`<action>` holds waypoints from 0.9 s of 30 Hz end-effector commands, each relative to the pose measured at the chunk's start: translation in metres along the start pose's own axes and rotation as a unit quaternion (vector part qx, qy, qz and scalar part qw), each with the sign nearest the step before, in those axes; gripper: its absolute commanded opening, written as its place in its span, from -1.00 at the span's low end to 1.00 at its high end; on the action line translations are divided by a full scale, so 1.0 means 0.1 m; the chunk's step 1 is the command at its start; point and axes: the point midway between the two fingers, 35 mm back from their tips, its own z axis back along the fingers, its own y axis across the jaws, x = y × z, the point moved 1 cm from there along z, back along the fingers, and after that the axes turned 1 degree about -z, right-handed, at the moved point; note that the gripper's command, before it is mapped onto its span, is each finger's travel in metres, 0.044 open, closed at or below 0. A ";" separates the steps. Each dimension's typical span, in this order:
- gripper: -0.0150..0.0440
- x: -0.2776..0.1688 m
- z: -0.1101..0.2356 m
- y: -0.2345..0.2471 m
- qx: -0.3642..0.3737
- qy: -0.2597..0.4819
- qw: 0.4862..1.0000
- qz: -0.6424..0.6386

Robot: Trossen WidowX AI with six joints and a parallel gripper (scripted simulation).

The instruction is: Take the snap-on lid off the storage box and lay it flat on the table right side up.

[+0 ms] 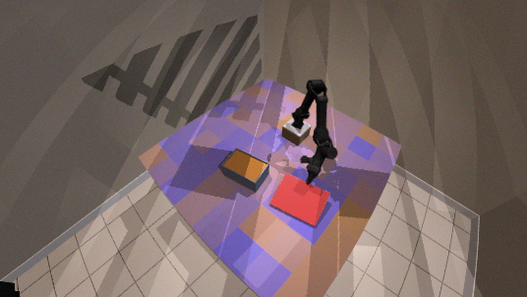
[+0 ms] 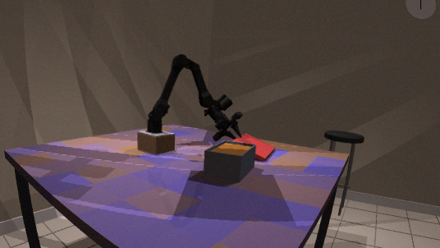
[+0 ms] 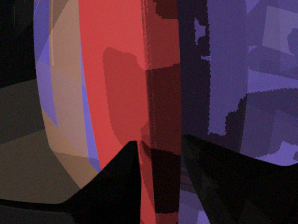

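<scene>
From the top view we saw the red lid (image 1: 301,199) off the storage box (image 1: 241,181) and lying just beside it, apart from it, right side up and well in from every edge of the tabletop (image 1: 256,256). That view did not tell us how flat it lay. The exterior view did: the lid (image 2: 258,148) sat low behind the box (image 2: 227,166), toward the far edge of the tabletop (image 2: 103,185) on the stool (image 2: 344,136) side, with the edge under the fingers (image 2: 230,133) seemingly a touch higher than the rest. The box was open and showed an orange inside. Only the wrist view showed the grip. There the lid (image 3: 113,63) ran up the picture with its dark edge between the two black fingers, which stood a little apart and pinched that edge from both sides. The arm (image 2: 193,74) rose from a tan block (image 2: 162,144) near the far edge and bent down to the middle of the lid's nearest edge. We saw bare tabletop on the lid's other three sides, and a broad stretch ran to the near corner.
</scene>
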 end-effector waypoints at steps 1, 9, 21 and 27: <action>0.22 -0.01 0.01 0.01 -0.001 0.001 1.000 0.001; 0.80 0.00 0.06 -0.03 -0.001 0.001 1.000 0.001; 1.00 0.00 0.24 -0.19 -0.002 0.001 1.000 0.001; 1.00 0.00 0.33 -0.27 -0.003 0.001 1.000 0.001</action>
